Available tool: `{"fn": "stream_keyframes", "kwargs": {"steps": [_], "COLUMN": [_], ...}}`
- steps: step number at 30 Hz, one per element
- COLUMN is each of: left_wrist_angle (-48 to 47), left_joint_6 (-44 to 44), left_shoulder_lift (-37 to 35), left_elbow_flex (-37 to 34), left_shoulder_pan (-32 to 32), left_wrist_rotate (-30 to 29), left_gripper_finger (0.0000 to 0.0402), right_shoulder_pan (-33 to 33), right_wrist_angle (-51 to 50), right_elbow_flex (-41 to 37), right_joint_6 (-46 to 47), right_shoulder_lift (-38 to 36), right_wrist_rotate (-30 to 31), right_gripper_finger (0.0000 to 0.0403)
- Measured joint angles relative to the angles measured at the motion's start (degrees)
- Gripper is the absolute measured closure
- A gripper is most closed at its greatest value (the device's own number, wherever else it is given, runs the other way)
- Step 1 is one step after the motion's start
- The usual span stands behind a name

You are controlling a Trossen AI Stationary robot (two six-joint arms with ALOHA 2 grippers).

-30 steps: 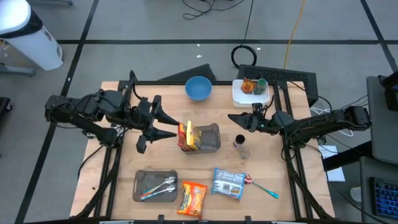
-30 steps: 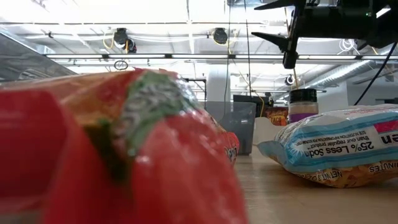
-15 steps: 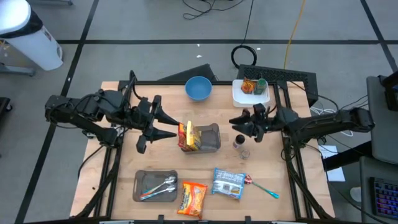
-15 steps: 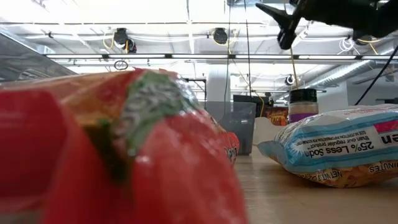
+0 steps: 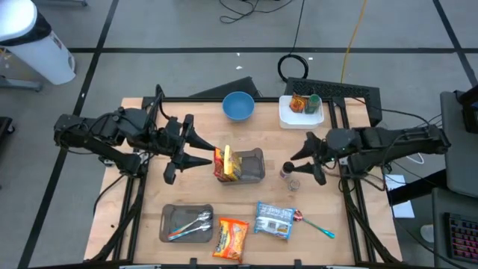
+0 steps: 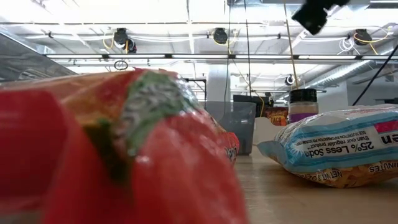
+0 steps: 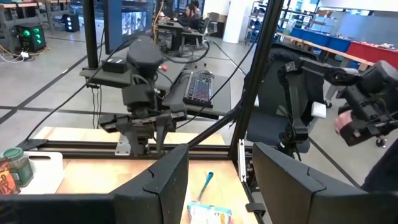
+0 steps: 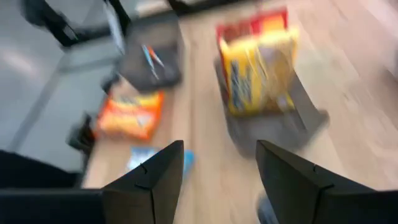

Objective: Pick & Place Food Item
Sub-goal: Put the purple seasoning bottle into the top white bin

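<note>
A yellow and red food packet [image 5: 226, 164] stands upright at the left end of a grey bin [image 5: 252, 167] in the middle of the table. An orange packet [image 5: 231, 237] and a blue packet [image 5: 274, 220] lie flat near the front edge. My left gripper [image 5: 200, 155] hangs open, high above the table and left of the bin, pointing level toward the right; its wrist view shows nothing between its fingers [image 7: 163, 180]. My right gripper [image 5: 305, 161] is open and raised to the right of the bin, slanting down toward it [image 8: 221, 180], with nothing in it.
A spice jar [image 5: 287, 170] and a small glass [image 5: 294, 184] stand just below my right gripper. A blue bowl [image 5: 238, 105] and a white tray [image 5: 302, 110] with food sit at the back. A grey cutlery tray [image 5: 187, 223] and a teal-handled spoon [image 5: 317, 226] lie in front.
My right gripper has moved toward the near edge and a little toward the table's right edge, away from the white tray. It has rolled and tipped down from pointing nearly level to a downward slant toward the bin.
</note>
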Motion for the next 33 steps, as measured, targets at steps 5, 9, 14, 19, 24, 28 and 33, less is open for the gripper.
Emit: {"fn": "stream_keyframes", "kwargs": {"steps": [5, 9, 14, 19, 24, 28, 33], "left_wrist_angle": [0.0, 0.0, 0.0, 4.4, 8.5, 13.5, 8.2], "left_joint_6": [0.0, 0.0, 0.0, -2.9, -6.4, -7.2, -11.9], "left_shoulder_lift": [0.0, 0.0, 0.0, 0.0, 0.1, 0.0, 2.0], "left_elbow_flex": [0.0, 0.0, 0.0, 0.0, 0.0, 0.0, 0.0], "left_shoulder_pan": [0.0, 0.0, 0.0, 0.0, 0.0, 0.0, 0.0], "left_wrist_rotate": [0.0, 0.0, 0.0, 0.0, 0.0, -0.6, -0.6], "left_gripper_finger": [0.0218, 0.0218, 0.0217, 0.0217, 0.0217, 0.0218, 0.0217], "right_shoulder_pan": [5.9, 11.5, 17.7, 21.3, 21.7, 22.2, 22.9], "right_wrist_angle": [-8.8, -7.8, -4.6, -1.7, 2.3, 4.1, 4.2], "right_elbow_flex": [1.9, 1.9, 1.9, 2.0, 2.0, 2.0, 2.0], "right_joint_6": [2.6, 8.1, 14.7, 18.2, 20.1, 21.0, 24.6], "right_shoulder_lift": [1.1, 2.2, 3.7, 5.7, 8.5, 10.8, 11.9], "right_wrist_rotate": [4.8, 7.6, 15.1, 21.8, 22.7, 22.6, 20.3], "right_gripper_finger": [0.0209, 0.0209, 0.0209, 0.0209, 0.0209, 0.0209, 0.0209]}}
